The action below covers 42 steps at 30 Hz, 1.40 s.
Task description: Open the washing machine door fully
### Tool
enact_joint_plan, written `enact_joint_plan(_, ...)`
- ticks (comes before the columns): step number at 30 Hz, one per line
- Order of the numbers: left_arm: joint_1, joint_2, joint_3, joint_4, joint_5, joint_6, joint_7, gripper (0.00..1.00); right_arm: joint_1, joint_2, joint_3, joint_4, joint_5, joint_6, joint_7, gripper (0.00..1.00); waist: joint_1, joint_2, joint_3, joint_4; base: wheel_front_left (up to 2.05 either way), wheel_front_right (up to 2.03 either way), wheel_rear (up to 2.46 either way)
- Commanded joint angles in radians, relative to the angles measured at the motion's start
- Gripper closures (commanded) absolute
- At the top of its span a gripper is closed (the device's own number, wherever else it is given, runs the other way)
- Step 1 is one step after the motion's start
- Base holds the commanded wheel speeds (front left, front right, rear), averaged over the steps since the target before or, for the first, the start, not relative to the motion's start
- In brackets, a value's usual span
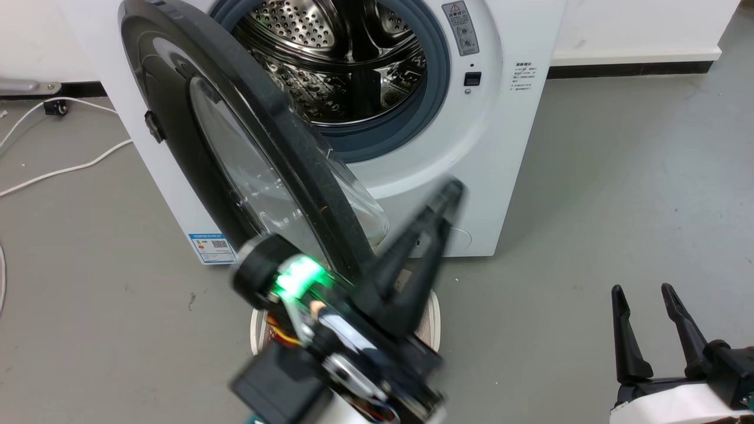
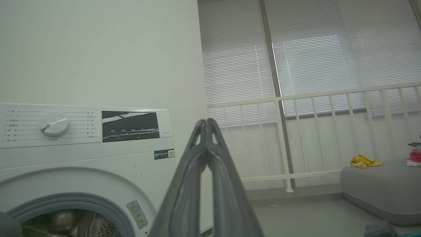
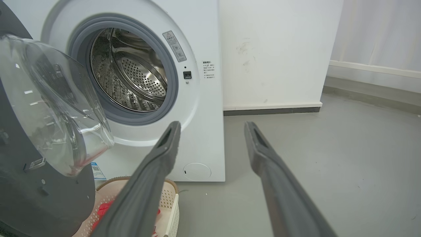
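Two grippers are showing in the head view: your left gripper [image 1: 450,191], at lower centre, is pressing its fingers together on nothing beside the near rim of the washing machine door [image 1: 283,141]; your right gripper [image 1: 642,290] is sitting at lower right, fingers spread. That door is standing part-way open, slanting from upper left to centre before the washing machine [image 1: 500,118]. It is looking stiff, heavy and glossy, so you are likely safer pushing its black rim than the slick glass bowl [image 1: 362,203]

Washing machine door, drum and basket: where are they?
washing machine door [image 1: 288,159], head view, black rim.
drum [image 3: 138,75], right wrist view, holed steel wall.
basket [image 3: 171,207], right wrist view, cream side.
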Motion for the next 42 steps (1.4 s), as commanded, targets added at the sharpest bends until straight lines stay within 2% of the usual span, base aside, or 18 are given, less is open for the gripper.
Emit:
enact_joint_plan(1, 0.023, 0.004, -0.032, 0.001, -0.005, -0.004, 0.015, 1.00, -0.008, 0.004, -0.002, 0.001, 0.001, -0.001, -0.001, 0.00, 0.0000, 0.0000, 0.001, 0.000, 0.00, 0.00, 0.00)
enact_joint_plan(8, 0.137, 0.049, -0.164, 0.027, -0.051, -0.011, 0.097, 1.00, 0.000, 0.004, -0.005, 0.005, 0.008, -0.001, 0.000, 0.00, 0.0000, 0.0000, 0.002, 0.006, 0.00, 0.00, 0.00)
enact_joint_plan(14, 0.220, 0.078, -0.197, 0.100, -0.082, -0.001, 0.145, 1.00, -0.005, 0.003, 0.006, 0.011, 0.012, -0.001, 0.003, 0.00, 0.0000, 0.0000, 0.004, 0.008, 0.00, 0.00, 0.00)
enact_joint_plan(23, 0.203, 0.072, -0.162, 0.231, -0.071, 0.048, 0.134, 1.00, -0.020, 0.003, 0.014, 0.016, 0.017, -0.001, 0.006, 0.00, 0.0000, 0.0000, 0.023, 0.001, 0.00, 0.00, 0.00)
enact_joint_plan(29, 0.147, 0.060, -0.100, 0.342, -0.068, 0.095, 0.104, 1.00, -0.025, 0.004, 0.018, 0.027, 0.023, -0.001, 0.003, 0.00, 0.0000, 0.0000, 0.032, -0.009, 0.00, 0.00, 0.00)
enact_joint_plan(42, 0.091, 0.049, -0.051, 0.438, -0.092, 0.132, 0.086, 1.00, -0.034, 0.003, 0.023, 0.040, 0.031, -0.001, -0.001, 0.00, 0.0000, 0.0000, 0.036, -0.014, 0.00, 0.00, 0.00)
